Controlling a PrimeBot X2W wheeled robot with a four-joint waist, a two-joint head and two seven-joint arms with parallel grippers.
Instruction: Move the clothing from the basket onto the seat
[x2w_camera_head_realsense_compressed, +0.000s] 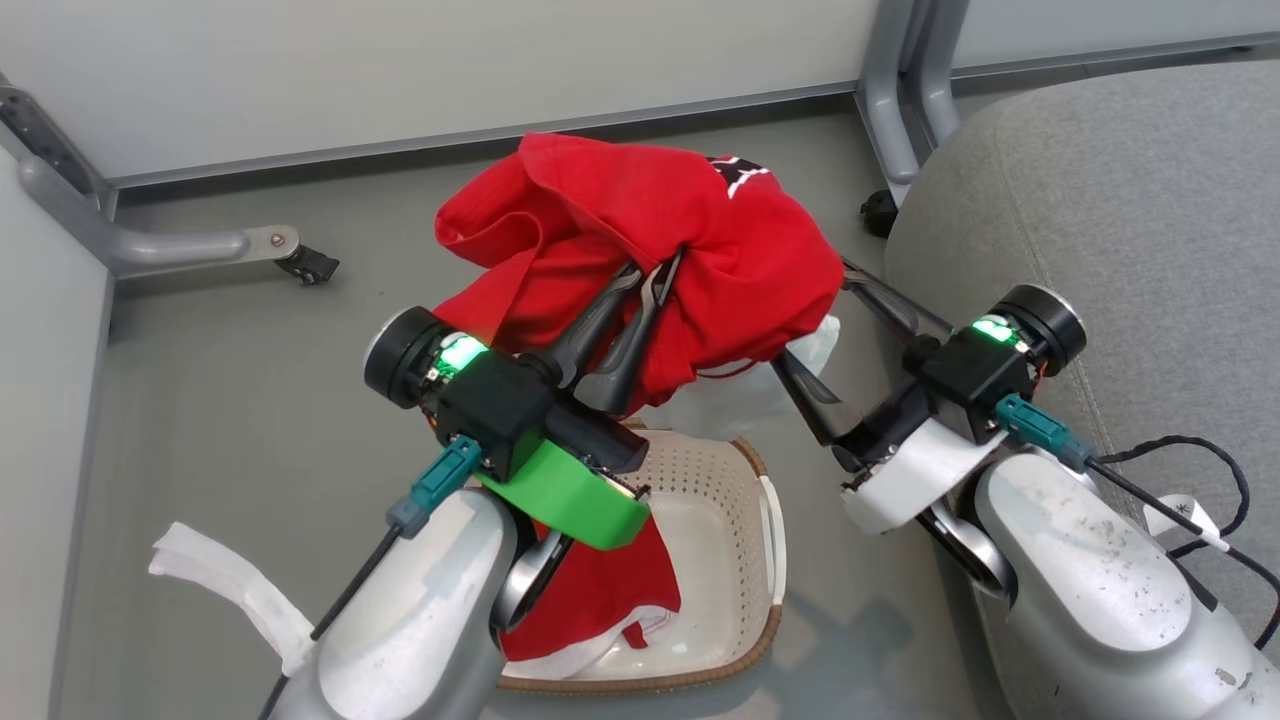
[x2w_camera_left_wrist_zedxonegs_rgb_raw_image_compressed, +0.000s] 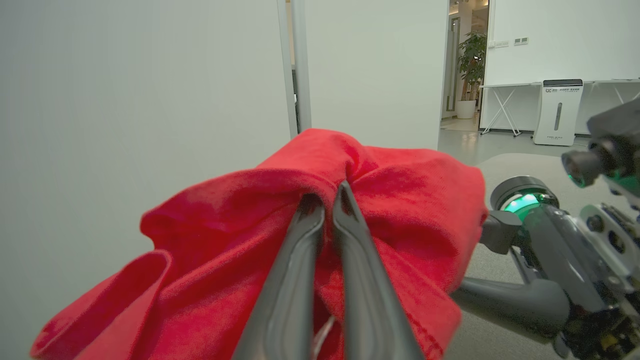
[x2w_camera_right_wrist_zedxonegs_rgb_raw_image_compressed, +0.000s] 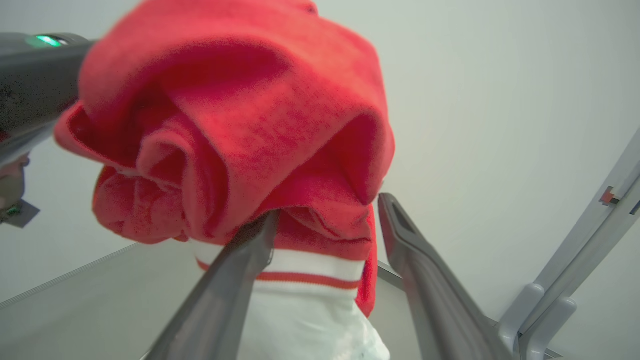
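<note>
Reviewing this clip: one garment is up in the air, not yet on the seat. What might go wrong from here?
1. The left claw is shut on only a small fold of the red garment; it may slip and drop to the floor short of the seat.
2. The right claw stands open close to the hanging white sleeve; cloth might snag on a finger.
3. A second garment lies in the basket under the left forearm and could get dragged out.

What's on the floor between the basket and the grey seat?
Nothing. In the head view the floor between the basket and the seat is bare; the right arm reaches above it.
</note>
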